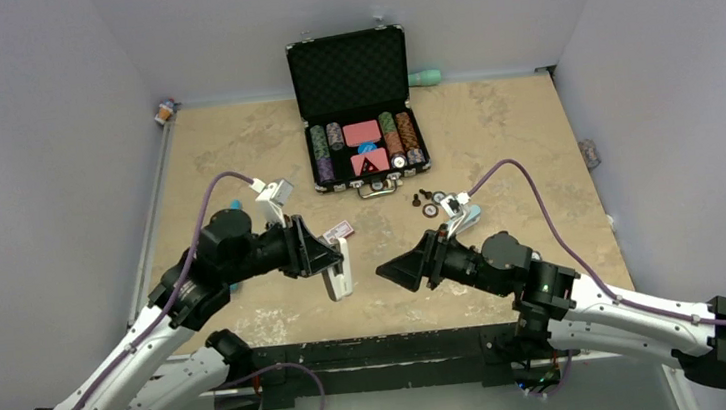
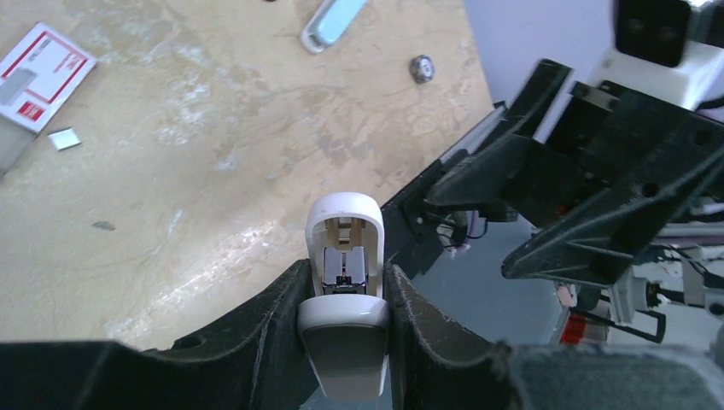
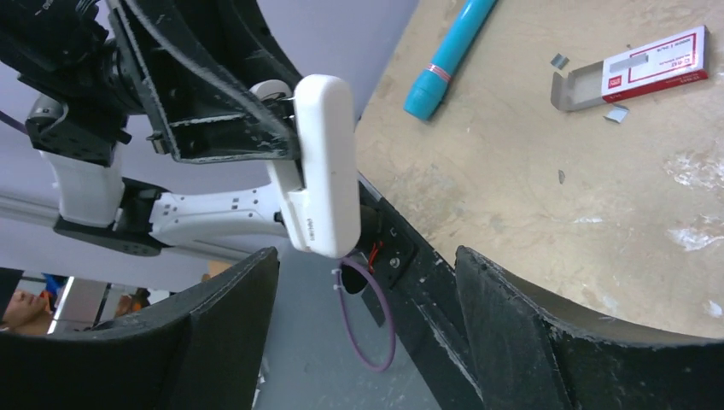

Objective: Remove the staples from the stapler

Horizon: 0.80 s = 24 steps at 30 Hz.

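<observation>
A: White stapler (image 1: 340,286) was up off the worktop (image 1: 534,148), hanging nose-down near the middle of the near edge, pinched across its body by the left end effector (image 1: 334,263)!

B: Clamped narrow on it, yes. I'd judge that hold was there to steady it in the air so the other arm could work on it.

A: The left wrist view looked straight along it, and the metal magazine (image 2: 346,266) showed inside the white shell. Whether staples sat in there, I couldn't tell.

B: The right end effector (image 1: 392,270) was spread wide and holding nothing. It faced the stapler from just beside it, not touching.

A: Lined up to go for that magazine, I'd guess. Further out?

B: One red-and-white staple box (image 1: 338,231) lay just beyond the stapler, its tray slid partly out. Two small silvery bits (image 3: 559,60) lay next to it.

A: One teal torch (image 3: 444,60) lay toward the near-left corner. One black case (image 1: 354,105) of chips stood open at the middle of the far edge.

B: The tally was one stapler, two end effectors, one box, two bits, one torch, one case.
</observation>
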### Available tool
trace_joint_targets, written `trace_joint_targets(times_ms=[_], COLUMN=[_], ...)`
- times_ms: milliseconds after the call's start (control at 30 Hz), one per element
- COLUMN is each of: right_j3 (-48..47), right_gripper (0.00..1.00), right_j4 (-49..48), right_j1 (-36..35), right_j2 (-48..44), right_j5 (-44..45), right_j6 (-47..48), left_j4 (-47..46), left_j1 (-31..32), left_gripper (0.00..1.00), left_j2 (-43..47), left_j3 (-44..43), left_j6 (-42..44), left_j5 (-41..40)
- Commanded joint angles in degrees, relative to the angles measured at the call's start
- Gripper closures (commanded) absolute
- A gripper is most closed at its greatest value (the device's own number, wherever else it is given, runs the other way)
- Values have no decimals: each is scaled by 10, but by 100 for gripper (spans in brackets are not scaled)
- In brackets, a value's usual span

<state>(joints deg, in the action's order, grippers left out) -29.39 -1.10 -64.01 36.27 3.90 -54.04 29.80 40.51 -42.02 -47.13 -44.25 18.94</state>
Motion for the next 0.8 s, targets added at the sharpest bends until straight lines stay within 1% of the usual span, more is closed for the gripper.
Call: trace_joint_targets(times_ms=[0,67,167,300,400,567,667,767], right_j3=[19,8,-17,-7,-7,-42,-71,-94], right_gripper=[21,20,21,22,22,22,22,22], right_j4=[-96,-108,-126,-222,-264,-277,-274,-277], right_j1=[0,0,0,-9,-14,-25,-35,-50], right_j2=[0,18,55,76,80,102,128,152], right_j5=[-2,-18,-64,-111,-133,-153,-170,-174], right_j6=[-18,-9,25,37,45,71,83,91], left_j4=[-72,-83,-108,-131,-150,-168,-193,-198], left_j1=[-2,-3,-2,-3,-2,-2,-3,-2], left_gripper=[100,100,100,100,100,100,100,100], left_j2=[40,51,64,74,81,81,81,83], left_j3=[-4,2,12,17,17,13,13,3], left_j6=[16,13,2,-16,-32,-48,-66,-79], left_j5=[64,77,91,95,100,110,120,125])
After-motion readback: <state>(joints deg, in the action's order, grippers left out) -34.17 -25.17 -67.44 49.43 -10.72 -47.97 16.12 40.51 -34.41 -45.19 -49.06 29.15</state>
